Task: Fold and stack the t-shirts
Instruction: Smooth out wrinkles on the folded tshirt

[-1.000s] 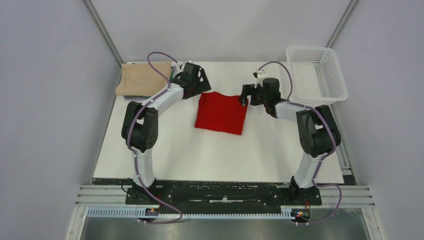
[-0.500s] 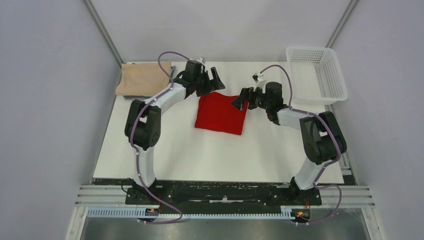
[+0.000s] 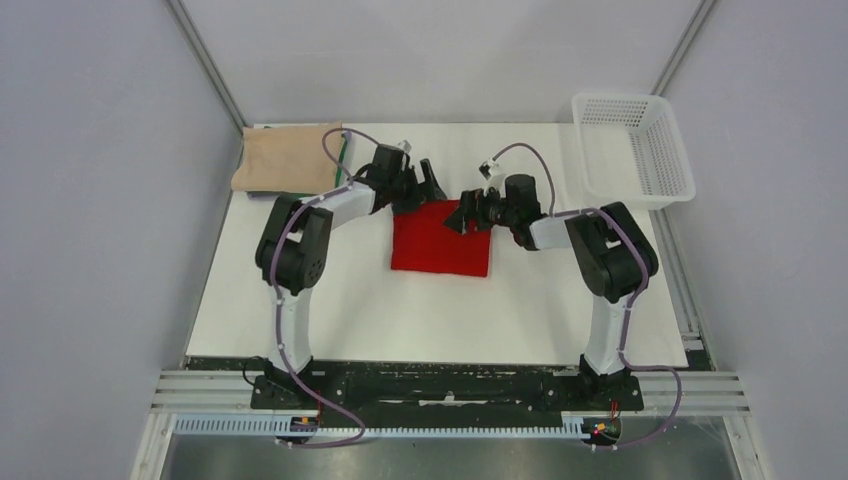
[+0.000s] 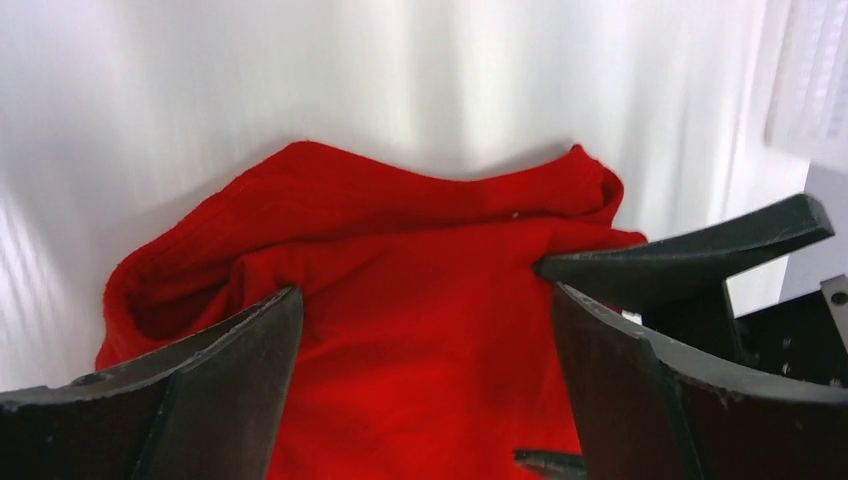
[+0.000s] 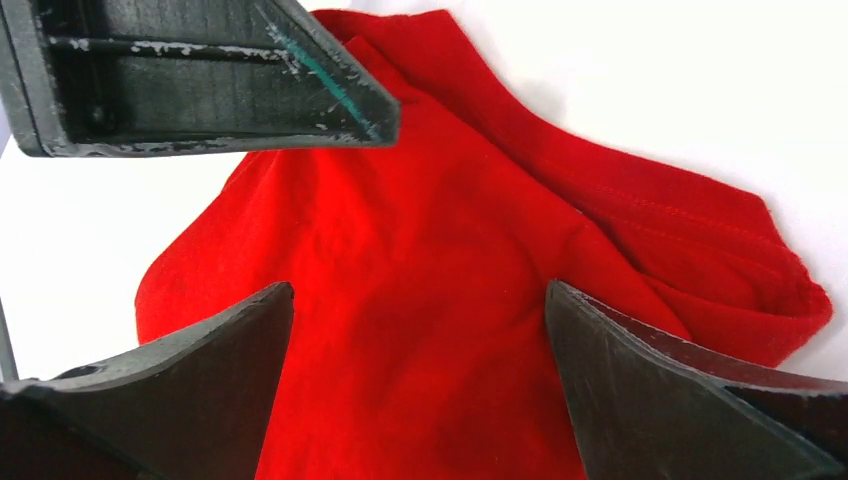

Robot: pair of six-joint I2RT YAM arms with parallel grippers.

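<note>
The folded red t-shirt (image 3: pixel 440 243) lies mid-table; it also fills the left wrist view (image 4: pixel 400 330) and the right wrist view (image 5: pixel 420 300). My left gripper (image 3: pixel 425 190) is open over its far left corner, jaws wide apart, nothing held (image 4: pixel 420 310). My right gripper (image 3: pixel 462 216) is open over its far right corner, jaws wide apart, empty (image 5: pixel 420 300). The two grippers face each other closely. The folded beige t-shirt (image 3: pixel 285 155) lies at the far left corner on a dark green t-shirt, of which only an edge (image 3: pixel 343 160) shows.
A white mesh basket (image 3: pixel 632 148) stands at the far right corner of the white table (image 3: pixel 350 310). The left gripper's finger (image 5: pixel 200 80) shows in the right wrist view; the right gripper's finger (image 4: pixel 700 250) shows in the left wrist view.
Both grippers have moved inward over the red shirt's far edge, toward each other. The red shirt has shifted a little and squared up.
</note>
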